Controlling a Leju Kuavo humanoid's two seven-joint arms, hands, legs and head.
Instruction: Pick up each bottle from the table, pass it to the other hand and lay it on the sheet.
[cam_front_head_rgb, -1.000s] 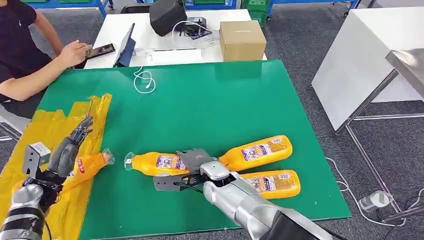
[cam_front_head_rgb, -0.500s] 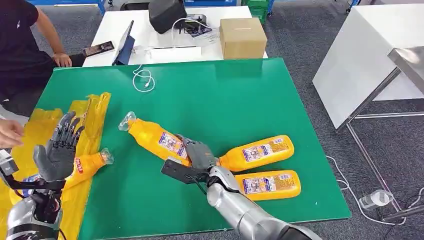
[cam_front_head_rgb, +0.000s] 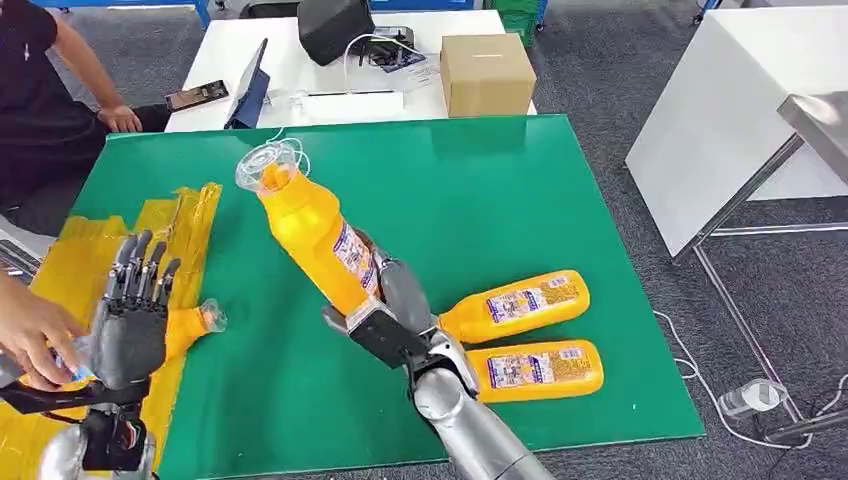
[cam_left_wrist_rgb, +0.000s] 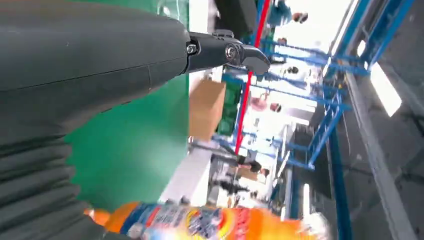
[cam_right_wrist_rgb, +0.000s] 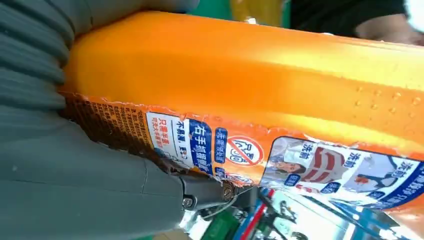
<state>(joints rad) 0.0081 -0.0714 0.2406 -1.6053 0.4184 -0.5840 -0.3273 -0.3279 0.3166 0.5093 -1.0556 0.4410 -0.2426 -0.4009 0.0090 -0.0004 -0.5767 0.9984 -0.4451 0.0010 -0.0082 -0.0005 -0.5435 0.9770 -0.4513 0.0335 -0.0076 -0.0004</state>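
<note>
My right hand (cam_front_head_rgb: 397, 308) grips an orange bottle (cam_front_head_rgb: 312, 238) by its lower body and holds it off the green table (cam_front_head_rgb: 480, 200), tilted with its clear cap (cam_front_head_rgb: 264, 166) up and away. The right wrist view has its labelled side (cam_right_wrist_rgb: 260, 80) in plain view beyond the fingers. My left hand (cam_front_head_rgb: 131, 318) is raised above the yellow sheet (cam_front_head_rgb: 90, 250), fingers apart and holding nothing. One orange bottle (cam_front_head_rgb: 187, 326) lies on the sheet just behind that hand. Two more orange bottles (cam_front_head_rgb: 516, 305) (cam_front_head_rgb: 541, 370) lie on the table right of my right arm.
A person's hand (cam_front_head_rgb: 32, 340) reaches onto the sheet at my left hand, and a person (cam_front_head_rgb: 40, 90) sits at the far left. Behind the green table a white table (cam_front_head_rgb: 300, 60) carries a cardboard box (cam_front_head_rgb: 485, 76), a tablet and a phone. Another white table (cam_front_head_rgb: 720, 110) stands at the right.
My right hand has lifted its bottle off the table and swung it up, cap now high. My left hand has risen beside the sheet. A person's hand has come in at lower left.
</note>
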